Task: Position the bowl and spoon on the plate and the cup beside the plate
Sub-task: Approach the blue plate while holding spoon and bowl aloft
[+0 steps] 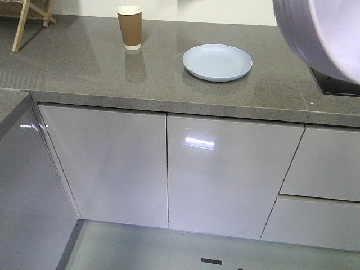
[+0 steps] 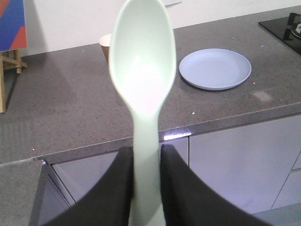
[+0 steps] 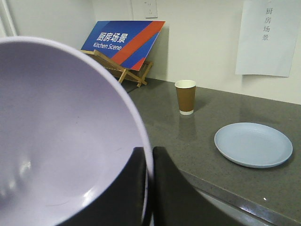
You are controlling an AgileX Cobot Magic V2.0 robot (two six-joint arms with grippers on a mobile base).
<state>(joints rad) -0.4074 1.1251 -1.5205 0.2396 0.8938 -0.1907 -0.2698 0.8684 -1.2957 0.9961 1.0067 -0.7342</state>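
Note:
The pale blue plate [image 1: 217, 62] [image 2: 215, 68] [image 3: 253, 144] lies empty on the grey counter [image 1: 84, 67]. Left of it, farther back, stands the brown paper cup [image 1: 130, 27] [image 3: 185, 96]; only its rim edge [image 2: 104, 42] shows behind the spoon in the left wrist view. My left gripper [image 2: 147, 153] is shut on the handle of the mint-white spoon [image 2: 143, 66], held upright in front of the counter edge. My right gripper [image 3: 148, 155] is shut on the rim of the lavender bowl [image 3: 56, 141] [image 1: 323, 34], held in the air near the camera at the upper right.
A wooden easel with a blue and red "Kitchen Scene" sign [image 3: 123, 40] stands at the counter's back left. A black hob [image 1: 337, 85] [image 2: 284, 28] lies right of the plate. White cabinet doors [image 1: 225, 169] run below the counter, and a paper sheet [image 3: 268, 37] hangs on the wall.

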